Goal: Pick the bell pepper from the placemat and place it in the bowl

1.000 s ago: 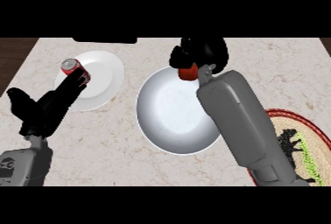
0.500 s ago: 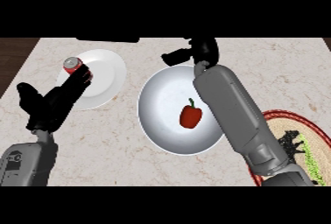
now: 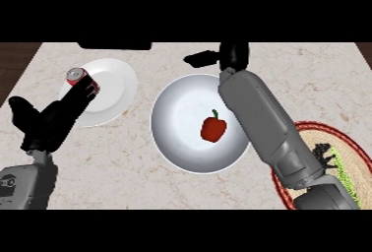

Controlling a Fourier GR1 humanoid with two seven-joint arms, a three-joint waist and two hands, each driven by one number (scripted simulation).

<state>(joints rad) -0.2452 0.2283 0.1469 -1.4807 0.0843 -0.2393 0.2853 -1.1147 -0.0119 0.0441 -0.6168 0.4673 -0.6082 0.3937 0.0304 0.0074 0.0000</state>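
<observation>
Head view, looking steeply down on the marbled bench [image 3: 145, 182]: the red bell pepper [image 3: 213, 128] lies inside the white bowl [image 3: 178, 147], a little right of its middle, with its green stem pointing away from the robot. No hand touches it. The right forearm crosses the bowl's right side, and the right hand [image 3: 231, 55] sits beyond the bowl's far rim with its fingers straight and holding nothing. At the lower right, the round woven placemat [image 3: 347, 147] with a red border is partly hidden under that forearm. On the left, a white plate [image 3: 116, 81] carries a red can [image 3: 80, 81]. The left hand [image 3: 51, 123] shows near the left edge, open with fingers up, overlapping the near edge of the plate and part of the can.
</observation>
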